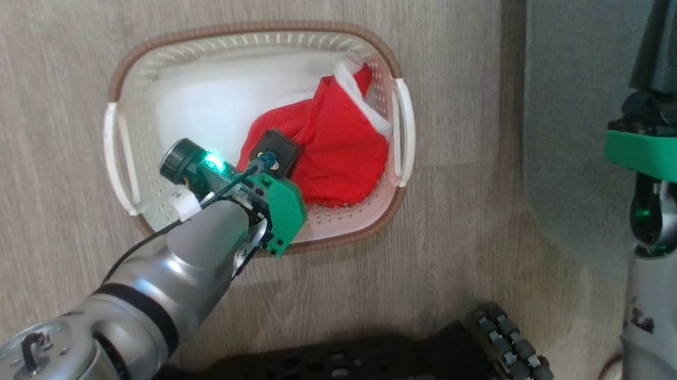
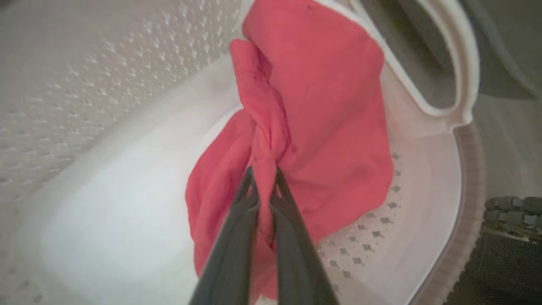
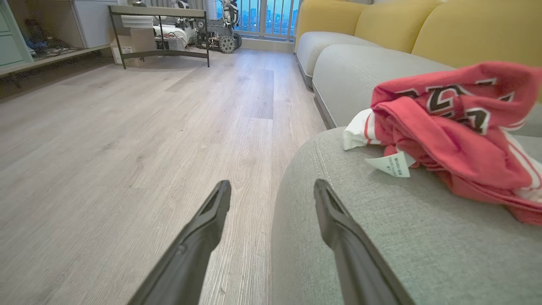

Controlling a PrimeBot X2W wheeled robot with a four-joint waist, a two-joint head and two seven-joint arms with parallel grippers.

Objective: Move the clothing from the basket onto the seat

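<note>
A red garment (image 1: 329,148) with white trim lies in the right half of the cream perforated basket (image 1: 145,78) on the floor. My left arm reaches down into the basket from the lower left. In the left wrist view my left gripper (image 2: 263,171) is shut on a pinched fold of that red clothing (image 2: 330,106). Another red garment (image 3: 457,131) with white stripes and dark lettering lies crumpled on the grey-green seat (image 3: 381,237). My right gripper (image 3: 273,188) is open and holds nothing, hovering by the seat's rounded edge. The seat (image 1: 571,128) is right of the basket.
Wood floor (image 1: 38,195) surrounds the basket. My dark wheeled base (image 1: 421,371) lies at the bottom. Along the wall, more grey cushions with yellow backs (image 3: 423,21) continue. A metal-frame table (image 3: 161,29) and shelving stand far across the room.
</note>
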